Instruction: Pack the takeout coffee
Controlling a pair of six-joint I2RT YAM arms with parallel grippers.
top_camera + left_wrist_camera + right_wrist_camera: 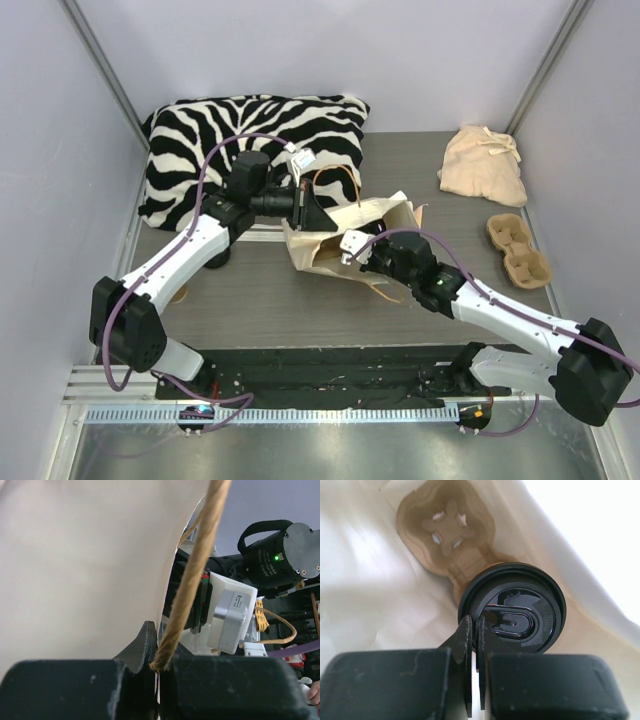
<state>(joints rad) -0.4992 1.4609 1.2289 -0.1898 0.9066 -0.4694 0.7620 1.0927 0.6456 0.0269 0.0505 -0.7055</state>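
Left tool (157,662): I had it closed tight on the twine handle (192,575) of the paper bag (75,565). The cord ran up out of the pinch, and the bag's pale wall filled the left of the wrist view.

Right tool (474,622): closed, fingers all but touching, reached into the bag's mouth. Its tips sat at the near rim of the black lid (550,595). I could not tell whether they pinched that rim or merely met it.

Takeout coffee (512,610): inside the bag, seen from straight above, so only its lidded top showed and the cup wall was hidden.

Pulp carrier (445,530): inside the bag too, just beyond the coffee, with the lid overlapping its near end.

Paper bag, from above (335,245): at the middle of the table (260,300), between the two arms, its mouth turned toward the right arm.

Second carrier (518,250): on the table to the right, well apart from the bag.

Beige cloth pouch (483,165): crumpled at the far right corner.

Zebra cushion (250,130): along the far left edge, behind the left arm.
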